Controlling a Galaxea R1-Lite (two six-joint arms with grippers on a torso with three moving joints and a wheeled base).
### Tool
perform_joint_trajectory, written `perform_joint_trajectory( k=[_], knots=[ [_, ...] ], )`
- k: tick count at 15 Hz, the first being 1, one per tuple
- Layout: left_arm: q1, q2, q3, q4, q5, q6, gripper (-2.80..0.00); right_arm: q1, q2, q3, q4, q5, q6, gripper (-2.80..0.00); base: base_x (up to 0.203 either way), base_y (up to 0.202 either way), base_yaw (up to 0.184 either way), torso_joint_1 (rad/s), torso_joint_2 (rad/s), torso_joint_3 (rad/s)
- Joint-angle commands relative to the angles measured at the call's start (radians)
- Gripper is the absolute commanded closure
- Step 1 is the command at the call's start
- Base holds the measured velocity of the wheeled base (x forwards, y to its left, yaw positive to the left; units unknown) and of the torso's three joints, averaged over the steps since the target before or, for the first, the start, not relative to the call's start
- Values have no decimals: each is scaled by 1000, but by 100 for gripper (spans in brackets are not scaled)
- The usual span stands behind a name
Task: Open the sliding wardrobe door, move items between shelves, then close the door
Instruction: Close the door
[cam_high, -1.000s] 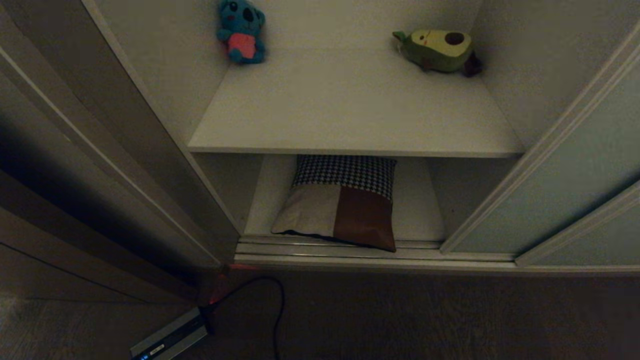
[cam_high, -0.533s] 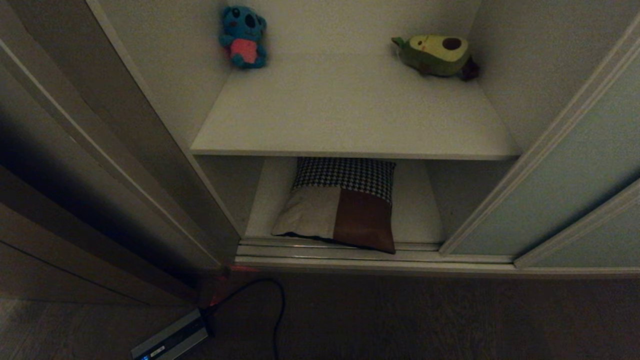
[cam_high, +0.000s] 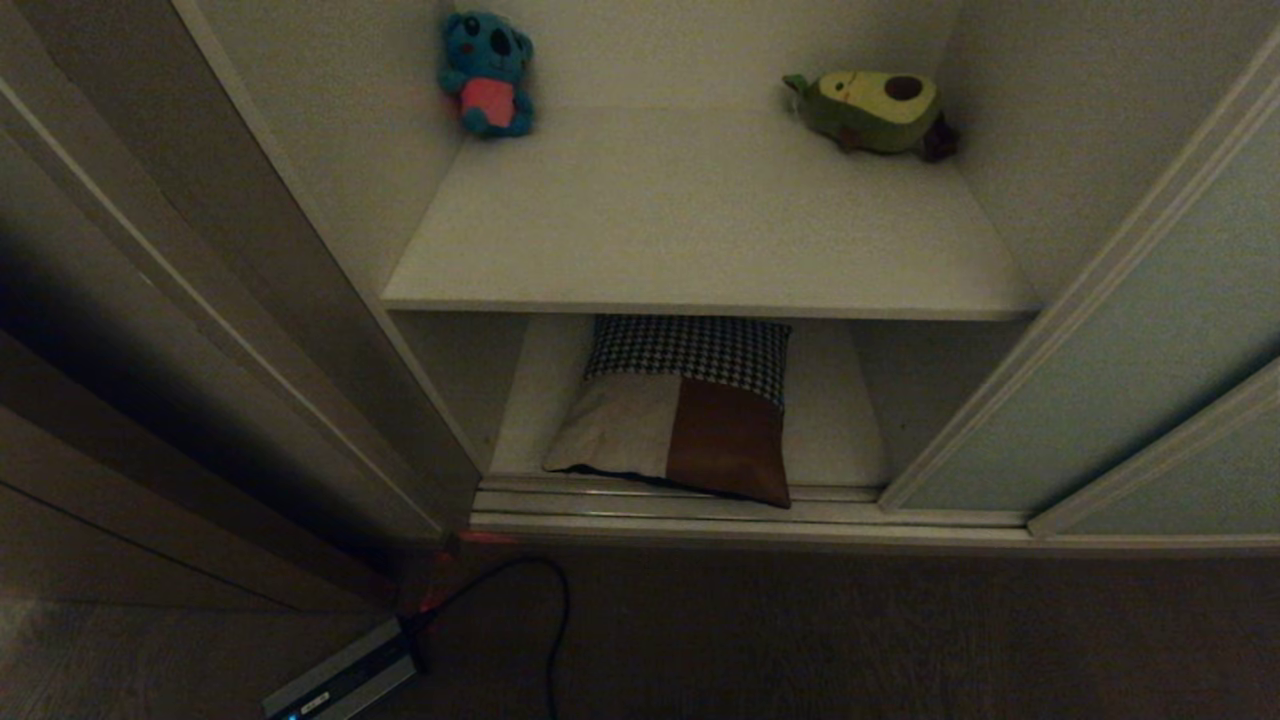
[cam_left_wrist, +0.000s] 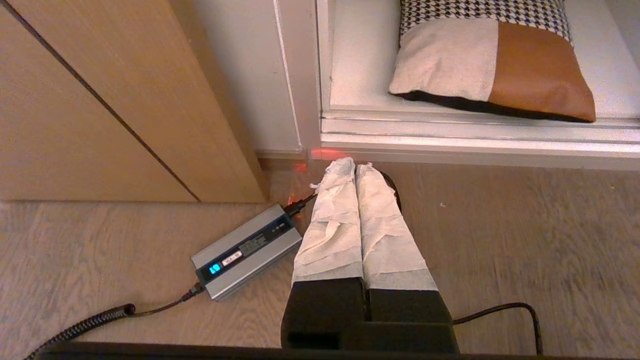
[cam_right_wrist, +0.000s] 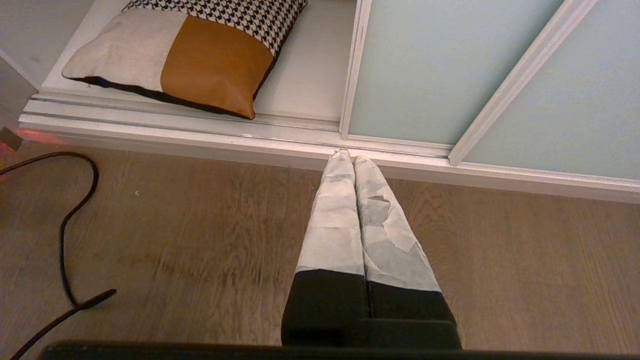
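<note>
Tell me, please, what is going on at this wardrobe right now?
Nothing is being handled at the moment. The sliding wardrobe door is open to the right, and the patchwork cushion lies on the bottom shelf. The upper shelf holds a blue plush and an avocado plush. The left gripper and right gripper hang shut and empty above the floor.

We see only the near part of the cushion (cam_high: 683, 410): its houndstooth end runs back under the upper shelf (cam_high: 700, 300), far ahead of both pincers. The sliding wardrobe door (cam_high: 1130, 350), ahead of the right gripper (cam_right_wrist: 348, 155), is cut off by the edge. The display on the grey box (cam_left_wrist: 247, 250), just beside the left gripper (cam_left_wrist: 356, 165), is too small for us to read.
</note>
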Motion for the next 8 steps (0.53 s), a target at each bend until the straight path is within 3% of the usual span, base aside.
perform_joint_trajectory(
  k=[1, 4, 8],
  knots=[
    [0, 2, -1, 0, -1, 0, 0, 0, 1, 3, 0, 2, 0, 0, 0, 0, 0, 0, 0, 0],
    [0, 2, 0, 0, 0, -1, 0, 0, 1, 3, 0, 1, 0, 0, 0, 0, 0, 0, 0, 0],
    [0, 1, 1, 0, 0, -3, 0, 0, 1, 3, 0, 1, 0, 0, 0, -159, 11, 2, 2, 4]
  ],
)
